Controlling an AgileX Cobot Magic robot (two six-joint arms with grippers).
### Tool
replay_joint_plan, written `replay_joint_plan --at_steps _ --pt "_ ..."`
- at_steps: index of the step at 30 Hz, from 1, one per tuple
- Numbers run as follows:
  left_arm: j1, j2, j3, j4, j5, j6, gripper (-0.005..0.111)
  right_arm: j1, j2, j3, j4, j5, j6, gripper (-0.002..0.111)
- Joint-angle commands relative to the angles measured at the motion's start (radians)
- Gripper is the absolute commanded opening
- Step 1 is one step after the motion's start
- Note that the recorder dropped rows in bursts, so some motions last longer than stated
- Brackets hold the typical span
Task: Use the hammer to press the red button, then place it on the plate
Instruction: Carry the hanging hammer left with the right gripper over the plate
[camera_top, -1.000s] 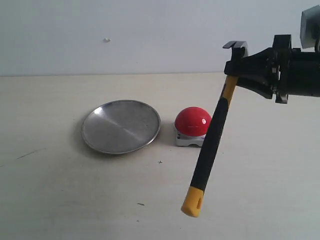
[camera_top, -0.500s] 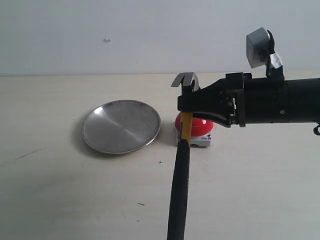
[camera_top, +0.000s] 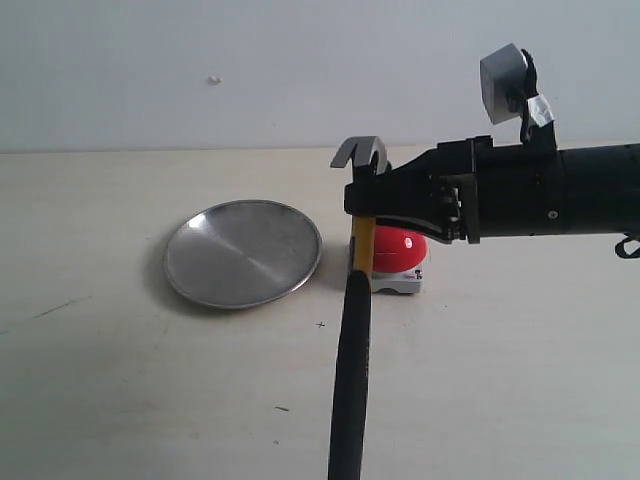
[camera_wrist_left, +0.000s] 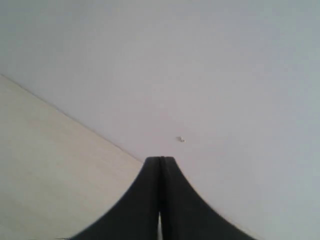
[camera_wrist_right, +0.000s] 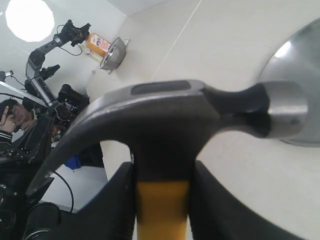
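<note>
My right gripper (camera_top: 364, 203) is shut on the hammer (camera_top: 351, 330) just below its dark head (camera_top: 360, 153), on the yellow neck of the handle. The black handle hangs almost straight down and leaves the exterior view at the bottom. The red button (camera_top: 403, 247) on its grey base sits right behind the handle and under the gripper, partly hidden. The silver plate (camera_top: 243, 252) lies to the button's left. In the right wrist view the hammer (camera_wrist_right: 170, 115) fills the frame between the fingers (camera_wrist_right: 117, 200), with the plate (camera_wrist_right: 299, 50) beyond. My left gripper (camera_wrist_left: 160, 160) is shut and holds nothing.
The pale table runs back to a white wall (camera_top: 200, 70). The right arm (camera_top: 560, 190) stretches in from the right edge, above the table. Far off in the right wrist view are a metal bowl (camera_wrist_right: 113, 52), a bottle (camera_wrist_right: 97, 44) and other robot arms (camera_wrist_right: 47, 50).
My right arm has carried the hammer leftward from right of the button to over it. The handle has swung from slanted to nearly vertical. The left gripper has stayed shut.
</note>
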Motion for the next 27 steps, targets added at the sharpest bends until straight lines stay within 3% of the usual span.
replay_joint_plan --at_steps 1,9,14,18,19,24,27 --pt "0.001 -0.006 0.000 0.000 -0.027 -0.029 0.000 0.001 -0.020 -0.036 0.052 0.037 -0.010 0.000" --pt "0.001 -0.006 0.000 0.054 -0.145 -0.102 0.000 0.001 -0.020 -0.061 0.052 -0.016 -0.008 0.000" --pt "-0.031 0.163 0.000 0.624 -0.418 -0.493 0.000 0.012 -0.016 -0.087 0.052 -0.043 0.004 0.000" --pt "-0.029 0.364 -0.064 0.835 -0.489 -0.616 0.000 0.062 -0.008 -0.121 0.052 -0.090 0.019 0.000" --pt "-0.029 0.458 -0.102 0.922 -0.560 -0.663 0.000 0.098 -0.008 -0.144 0.052 -0.154 0.043 0.000" --pt "-0.029 0.658 -0.188 1.046 -0.646 -0.699 0.000 0.180 -0.008 -0.201 0.052 -0.302 0.078 0.000" --pt "-0.029 0.728 -0.201 1.046 -0.645 -0.697 0.008 0.223 -0.008 -0.233 0.052 -0.376 0.103 0.000"
